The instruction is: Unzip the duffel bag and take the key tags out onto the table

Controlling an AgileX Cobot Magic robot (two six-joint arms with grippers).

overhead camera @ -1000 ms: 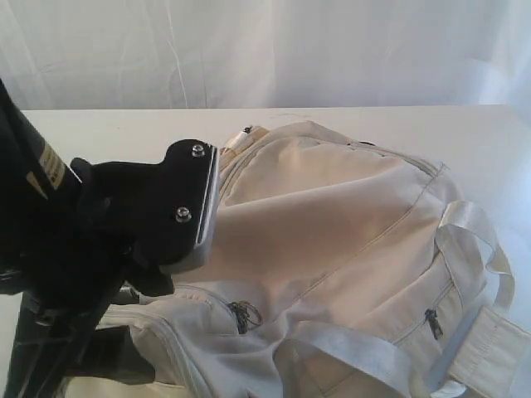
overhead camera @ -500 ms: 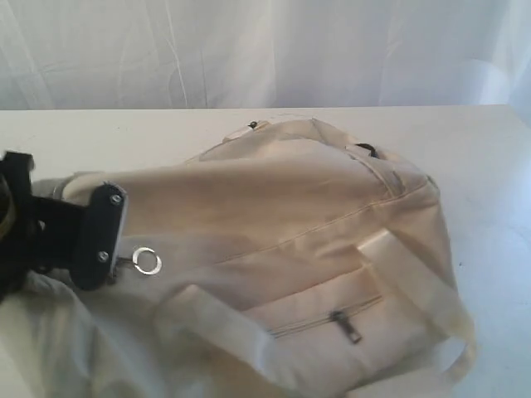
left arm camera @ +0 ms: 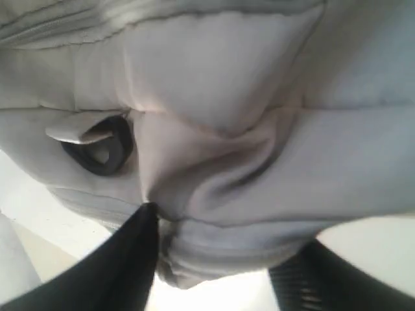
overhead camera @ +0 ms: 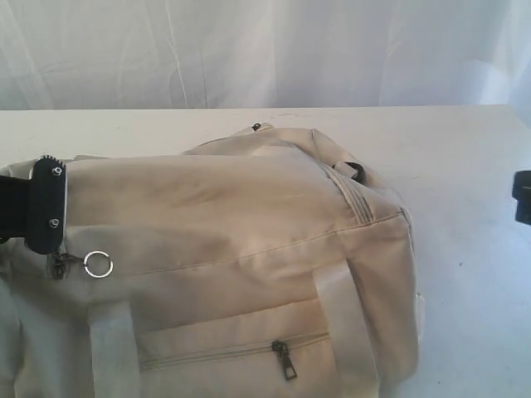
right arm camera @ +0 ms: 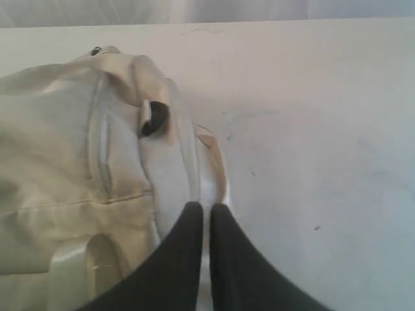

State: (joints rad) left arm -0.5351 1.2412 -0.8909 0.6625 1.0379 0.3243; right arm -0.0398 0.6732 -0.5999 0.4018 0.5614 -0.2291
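Observation:
The beige duffel bag (overhead camera: 249, 224) lies on the white table (overhead camera: 465, 166) with its zippers closed. A metal ring (overhead camera: 98, 264) hangs from a zipper pull at the bag's left end. My left gripper (overhead camera: 46, 206) sits at that end. In the left wrist view its jaws (left arm camera: 228, 227) stand wide apart, with a thick fold of the bag (left arm camera: 259, 97) bulging between them against both fingers. My right gripper (right arm camera: 207, 206) is shut and empty, its tips up in the air to the right of the bag. It shows at the far right edge (overhead camera: 523, 197), clear of the bag. The key tags are hidden.
A front pocket with a dark zipper pull (overhead camera: 286, 361) faces the camera. A dark loop (right arm camera: 154, 118) sits on the bag's right end. Bare table (right arm camera: 311, 129) stretches to the right of the bag. A white curtain hangs behind the table.
The bag has shifted and rolled toward the left, and the ring moved left with it. My left gripper drew back toward the left edge. My right gripper has come into view at the right edge.

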